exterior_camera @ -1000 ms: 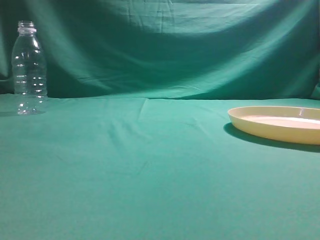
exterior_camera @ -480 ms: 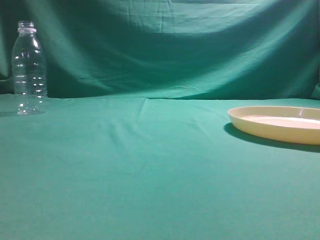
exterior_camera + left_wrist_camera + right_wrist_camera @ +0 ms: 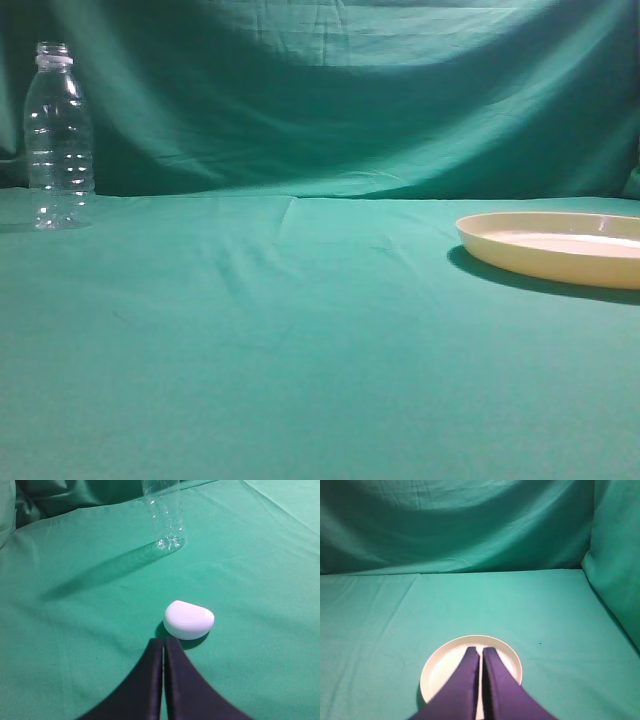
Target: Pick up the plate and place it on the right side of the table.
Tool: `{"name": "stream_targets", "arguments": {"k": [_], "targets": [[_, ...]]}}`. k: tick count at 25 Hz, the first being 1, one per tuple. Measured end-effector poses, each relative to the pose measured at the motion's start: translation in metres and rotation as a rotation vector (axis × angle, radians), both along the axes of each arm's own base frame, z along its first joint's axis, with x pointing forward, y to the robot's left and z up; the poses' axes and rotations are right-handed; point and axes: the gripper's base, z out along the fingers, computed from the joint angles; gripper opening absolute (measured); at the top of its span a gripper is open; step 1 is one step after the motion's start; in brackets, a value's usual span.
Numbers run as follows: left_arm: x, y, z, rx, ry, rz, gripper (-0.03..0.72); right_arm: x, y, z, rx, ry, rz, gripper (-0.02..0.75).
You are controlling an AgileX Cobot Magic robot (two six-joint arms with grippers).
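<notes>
Cream-yellow plate (image 3: 560, 248) | right of table (image 3: 300, 340) | right gripper (image 3: 480, 652) closed above

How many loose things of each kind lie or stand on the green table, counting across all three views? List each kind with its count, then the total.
Clear plastic bottle: 1
Cream-yellow plate: 1
Small white rounded object: 1
Total: 3

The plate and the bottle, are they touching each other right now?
Apart. The exterior view shows the bottle standing at the far left and the plate lying at the right edge, with a wide stretch of bare table between them.
</notes>
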Motion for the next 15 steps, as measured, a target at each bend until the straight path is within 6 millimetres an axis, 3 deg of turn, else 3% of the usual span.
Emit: {"name": "stream_targets", "arguments": {"k": [8,15], "targets": [[0.000,0.000,0.000,0.000,0.000,0.000,0.000,0.013,-0.002,-0.098,-0.032,-0.050,-0.027,0.000],[0.000,0.000,0.000,0.000,0.000,0.000,0.000,0.021,-0.002,-0.149,-0.051,0.038,-0.034,0.000]]}}
